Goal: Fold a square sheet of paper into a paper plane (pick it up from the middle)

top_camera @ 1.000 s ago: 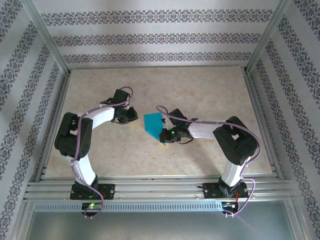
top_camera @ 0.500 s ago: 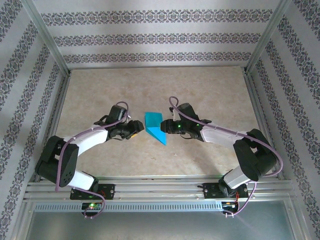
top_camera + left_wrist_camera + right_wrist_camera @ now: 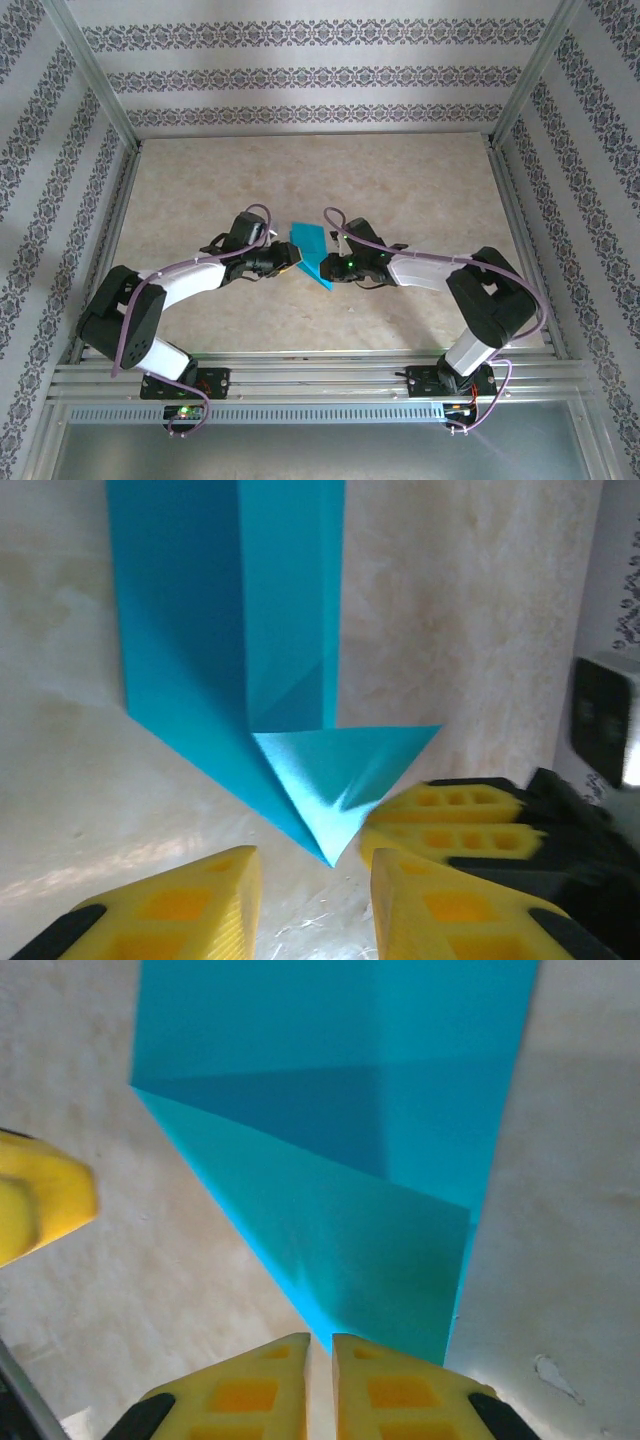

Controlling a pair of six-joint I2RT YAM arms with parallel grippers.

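Two grippers had closed in on the one folded sheet of paper (image 3: 309,243), flat on the table (image 3: 420,190).
At the sheet's point the left gripper (image 3: 315,865) stood with fingers apart, holding nothing; the right gripper (image 3: 321,1345) had fingers nearly touching at its corner, hold unclear.

Soft, even light fell, shadows faint; my yellow fingers (image 3: 170,905) looked blurred up close, and pale glare sat on the table (image 3: 140,845).

table (image 3: 200,180): beige | on it: 1 folded teal paper (image 3: 308,248), seemingly flat
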